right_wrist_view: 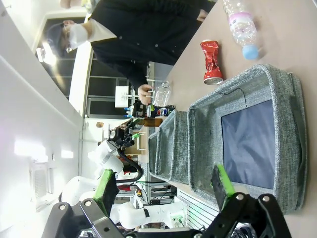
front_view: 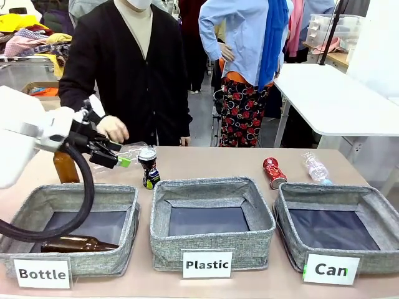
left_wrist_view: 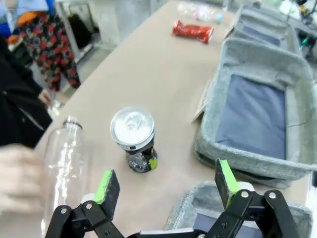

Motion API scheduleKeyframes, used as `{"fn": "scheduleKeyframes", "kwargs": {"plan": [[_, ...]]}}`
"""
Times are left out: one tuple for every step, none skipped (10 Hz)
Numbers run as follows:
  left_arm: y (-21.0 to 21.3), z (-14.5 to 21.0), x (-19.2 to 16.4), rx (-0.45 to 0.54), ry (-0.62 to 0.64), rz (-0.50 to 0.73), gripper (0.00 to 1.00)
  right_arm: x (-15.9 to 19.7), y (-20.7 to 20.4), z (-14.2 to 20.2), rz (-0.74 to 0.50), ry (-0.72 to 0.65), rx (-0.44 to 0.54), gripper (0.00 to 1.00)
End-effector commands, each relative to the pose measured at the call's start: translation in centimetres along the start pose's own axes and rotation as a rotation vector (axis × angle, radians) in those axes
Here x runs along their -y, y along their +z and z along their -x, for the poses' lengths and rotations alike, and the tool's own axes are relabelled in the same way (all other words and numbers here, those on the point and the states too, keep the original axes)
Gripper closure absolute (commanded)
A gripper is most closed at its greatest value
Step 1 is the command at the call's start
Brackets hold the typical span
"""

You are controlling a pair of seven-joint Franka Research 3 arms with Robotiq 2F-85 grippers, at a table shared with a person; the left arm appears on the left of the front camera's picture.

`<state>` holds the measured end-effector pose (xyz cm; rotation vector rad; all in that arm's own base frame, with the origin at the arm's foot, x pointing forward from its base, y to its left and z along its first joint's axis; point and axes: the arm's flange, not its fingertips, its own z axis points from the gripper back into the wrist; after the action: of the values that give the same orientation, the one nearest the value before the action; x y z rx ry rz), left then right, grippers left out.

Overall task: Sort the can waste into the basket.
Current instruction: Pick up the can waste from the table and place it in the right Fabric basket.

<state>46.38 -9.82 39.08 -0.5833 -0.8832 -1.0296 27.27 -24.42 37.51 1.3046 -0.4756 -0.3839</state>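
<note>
**Can waste, item 1.** Black-and-blue Pepsi can, crushed, silver top up. It stands upright on the table, just behind the left corner of the middle basket. The left wrist view shows it ahead of the fingers and between their lines.

**Can waste, item 2.** Shiny red can, crushed, lying on its side on the table just behind the far left corner of the basket signed "Can". That basket is the rightmost of three, and only its dark bottom shows inside.

**Left gripper**. It hovers just left of the Pepsi can, not touching it. The jaws are spread wide with green pads apart, and nothing is between them.

**Right gripper**. The fingers are spread wide and grasp nothing. It hangs off to the right of the "Can" basket.

**Other stock.**
- Clear plastic bottle lying behind the left gripper, with a person's hand at it.
- Second clear bottle with blue cap, lying right of the red can.
- Brown glass bottle, upright at far left.
- Another brown bottle, lying inside the basket signed "Bottle".
- Basket signed "Plastic" in the middle.
</note>
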Motion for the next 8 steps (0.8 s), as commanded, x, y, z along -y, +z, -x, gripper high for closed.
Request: {"fn": "scheduleKeyframes", "kwargs": {"plan": [[10.0, -0.9, 2.4, 0.167, -0.063, 0.090, 0.00, 0.0, -0.2, 0.0, -0.018, 0.029, 0.011, 0.00], [15.1, -1.4, 3.0, 0.225, -0.065, -0.008, 0.00, 0.0, -0.2, 0.0, -0.018, 0.029, 0.011, 0.00], [19.1, -1.9, 2.5, 0.264, -0.047, -0.075, 0.00, 0.0, -0.2, 0.0, -0.018, 0.029, 0.011, 0.00], [22.7, -1.8, 1.8, 0.264, -0.032, -0.110, 0.00, 0.0, -0.2, 0.0, -0.018, 0.029, 0.011, 0.00], [26.2, -0.5, 1.0, 0.273, -0.012, -0.066, 0.00, 0.0, -0.2, 0.0, -0.018, 0.029, 0.011, 0.00], [29.4, 1.2, 0.7, 0.303, -0.027, 0.007, 0.00, 0.0, -0.2, 0.0, -0.018, 0.029, 0.011, 0.00], [32.6, 3.3, -0.2, 0.333, -0.007, 0.016, 0.00, 0.0, -0.2, 0.0, -0.018, 0.029, 0.011, 0.00], [34.8, 5.5, -1.1, 0.407, 0.048, 0.020, 0.00, 0.0, -0.2, 0.0, -0.018, 0.029, 0.011, 0.00]]}}
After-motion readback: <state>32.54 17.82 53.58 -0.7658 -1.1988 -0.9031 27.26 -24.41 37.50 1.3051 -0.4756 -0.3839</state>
